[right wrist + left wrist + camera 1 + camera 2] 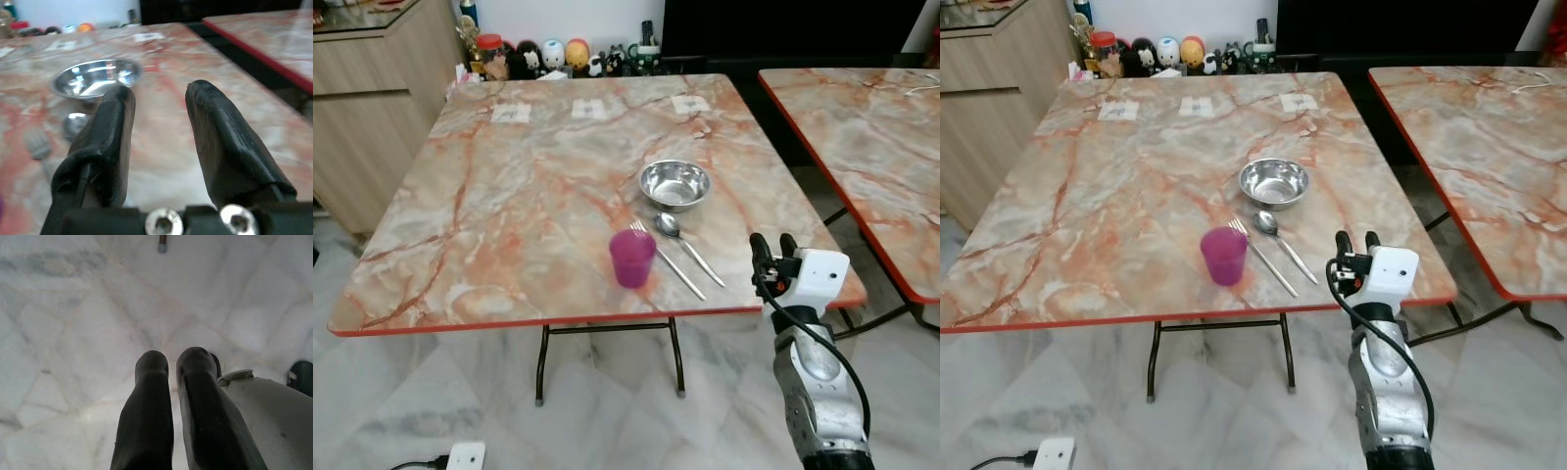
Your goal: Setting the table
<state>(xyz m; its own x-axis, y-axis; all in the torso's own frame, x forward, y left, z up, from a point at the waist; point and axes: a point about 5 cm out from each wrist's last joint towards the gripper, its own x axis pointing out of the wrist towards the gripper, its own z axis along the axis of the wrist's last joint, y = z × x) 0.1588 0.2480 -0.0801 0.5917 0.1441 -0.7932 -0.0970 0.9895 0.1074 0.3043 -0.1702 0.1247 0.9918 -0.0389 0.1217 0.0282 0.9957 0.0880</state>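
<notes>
On the marble table (509, 186) a steel bowl (674, 183) sits right of centre. In front of it lie a spoon (686, 245) and a fork (666, 258) side by side, and a purple cup (632, 258) stands left of them near the front edge. My right gripper (774, 244) hovers at the table's front right corner, open and empty, pointing toward the table's far side, to the right of the bowl (97, 77) and spoon (76, 122). My left gripper (171, 363) hangs over the floor, its fingers close together with nothing between them.
A second marble table (871, 137) stands to the right across a narrow gap. Figurines and jars (543, 56) line the wall behind the table. A wooden cabinet (372, 98) is at far left. A white power adapter (465, 456) lies on the tiled floor.
</notes>
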